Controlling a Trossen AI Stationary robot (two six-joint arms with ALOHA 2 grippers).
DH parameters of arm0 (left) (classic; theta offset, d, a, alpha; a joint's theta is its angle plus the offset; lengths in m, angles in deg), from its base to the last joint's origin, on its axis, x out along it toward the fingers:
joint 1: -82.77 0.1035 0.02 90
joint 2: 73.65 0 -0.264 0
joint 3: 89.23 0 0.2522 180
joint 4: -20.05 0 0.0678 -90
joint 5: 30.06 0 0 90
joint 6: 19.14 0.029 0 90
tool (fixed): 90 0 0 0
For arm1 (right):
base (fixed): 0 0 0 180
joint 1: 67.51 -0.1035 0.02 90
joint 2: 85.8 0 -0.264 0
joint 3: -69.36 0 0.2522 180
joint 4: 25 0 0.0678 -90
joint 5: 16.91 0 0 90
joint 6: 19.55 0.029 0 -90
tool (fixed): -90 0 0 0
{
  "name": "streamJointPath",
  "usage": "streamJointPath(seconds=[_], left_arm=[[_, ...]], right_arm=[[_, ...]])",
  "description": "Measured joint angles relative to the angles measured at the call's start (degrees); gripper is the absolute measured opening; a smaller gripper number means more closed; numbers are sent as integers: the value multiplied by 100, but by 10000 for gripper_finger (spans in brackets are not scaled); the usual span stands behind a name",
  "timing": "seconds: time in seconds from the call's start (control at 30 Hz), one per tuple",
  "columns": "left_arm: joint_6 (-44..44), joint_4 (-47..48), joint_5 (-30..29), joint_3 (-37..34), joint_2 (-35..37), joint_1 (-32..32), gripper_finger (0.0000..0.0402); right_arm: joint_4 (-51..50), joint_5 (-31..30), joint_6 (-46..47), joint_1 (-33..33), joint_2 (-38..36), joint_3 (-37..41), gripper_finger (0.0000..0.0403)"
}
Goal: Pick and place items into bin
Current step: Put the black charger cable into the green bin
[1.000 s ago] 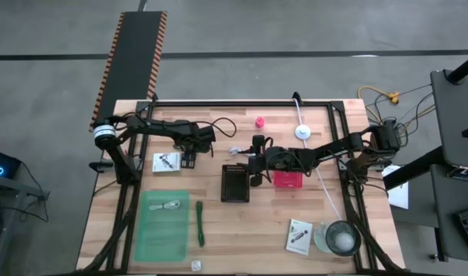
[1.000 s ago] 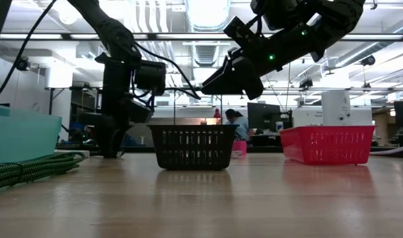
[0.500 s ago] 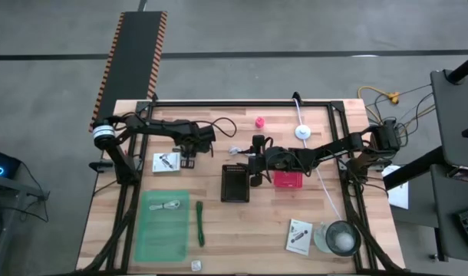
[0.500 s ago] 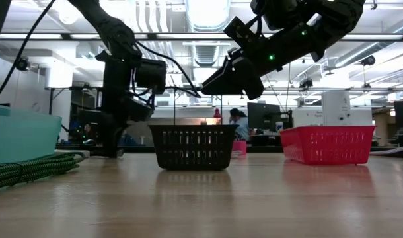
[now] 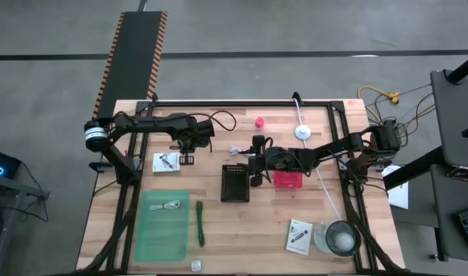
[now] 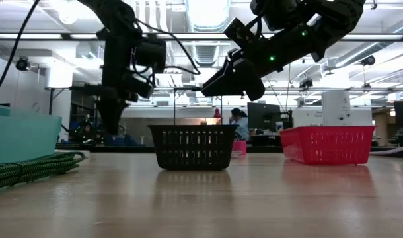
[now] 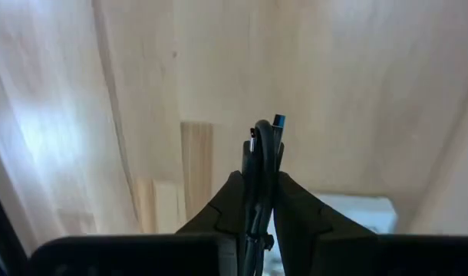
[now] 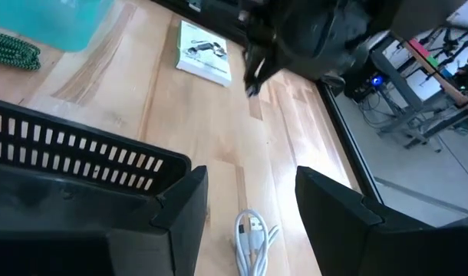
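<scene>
A thin black cable (image 7: 262, 149) is clamped in my shut left gripper (image 7: 258, 192), which hangs above the table just right of a white printed card (image 5: 166, 162). The same gripper (image 5: 186, 158) shows raised in the low view (image 6: 113, 112). My right gripper (image 8: 249, 207) stands open and holds nothing, over the far rim of the black bin (image 5: 235, 182). A coiled white cable (image 8: 252, 238) lies on the wood beyond the bin. The tiny red knob (image 5: 259, 121) sits at the far side, the green strip (image 5: 199, 222) near the front. My left gripper pinches the black cable between its two fingers, coming from above and pointing down. A short doubled length (image 7: 262, 136) sticks out past the fingertips and ends in a blue-tipped plug (image 7: 278, 119). The cable is lifted clear of the table.
A red bin (image 5: 288, 180) stands right of the black one. A green tray (image 5: 163, 226) with a white cable lies front left. A second card (image 5: 298, 235) and a clear lidded container (image 5: 341, 238) are front right. A white disc on a cord (image 5: 302, 132) sits at the far side.
My left gripper has risen beside the white card, the black cable between its fingers coming up off the table. My right gripper has kept still over the black bin.
</scene>
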Motion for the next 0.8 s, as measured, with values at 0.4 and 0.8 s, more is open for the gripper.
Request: streamJointPath(seconds=[0.4,0.8], left_arm=[[-906,769,392,173,684,-626,26],[-2236,1164,530,189,1127,-1456,26]], right_arm=[[0,0,13,0,0,0,185],[11,0,0,2,0,0,185]])
